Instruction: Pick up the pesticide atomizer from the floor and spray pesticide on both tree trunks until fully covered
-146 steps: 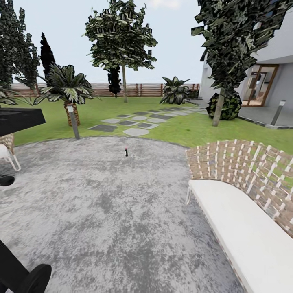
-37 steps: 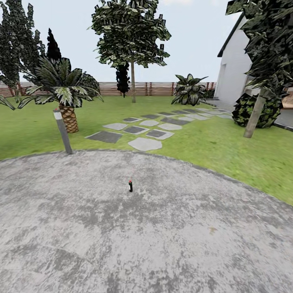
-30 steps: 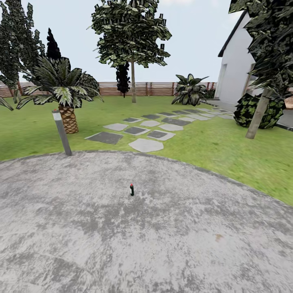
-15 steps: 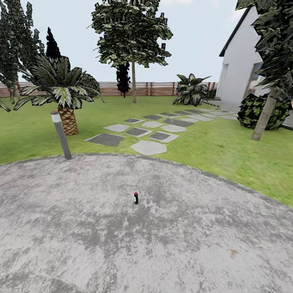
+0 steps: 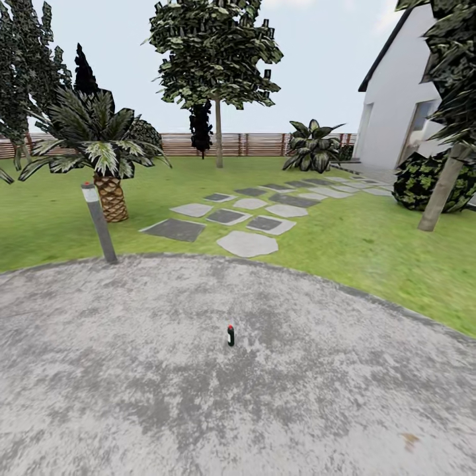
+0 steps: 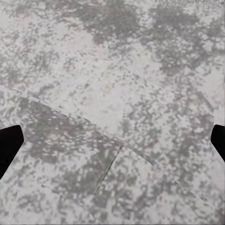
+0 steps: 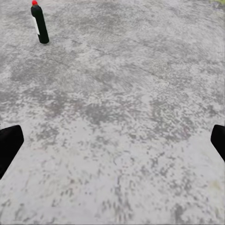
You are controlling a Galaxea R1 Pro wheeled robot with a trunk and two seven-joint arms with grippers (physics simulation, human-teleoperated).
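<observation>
The pesticide atomizer (image 5: 230, 336) stands upright on the grey stone floor (image 5: 132, 396), a small dark bottle with a white label and a red top. It also appears in the right wrist view (image 7: 39, 24), well ahead of my right gripper (image 7: 112, 143), which is open with its black fingertips (image 7: 9, 145) far apart. My left gripper (image 6: 112, 143) is open too, over bare paving. One thick, leaning, pale tree trunk (image 5: 441, 188) rises from the lawn at the far right.
A short bollard lamp (image 5: 99, 221) stands at the paving's far left edge, with a short palm (image 5: 109, 192) behind it. Stepping stones (image 5: 246, 243) cross the lawn (image 5: 370, 251) toward the white house (image 5: 396, 112). A brown fence (image 5: 258, 144) closes the back.
The camera has moved forward: the atomizer now sits lower and nearer in the head view. The woven sofa and chair seen earlier have left the view.
</observation>
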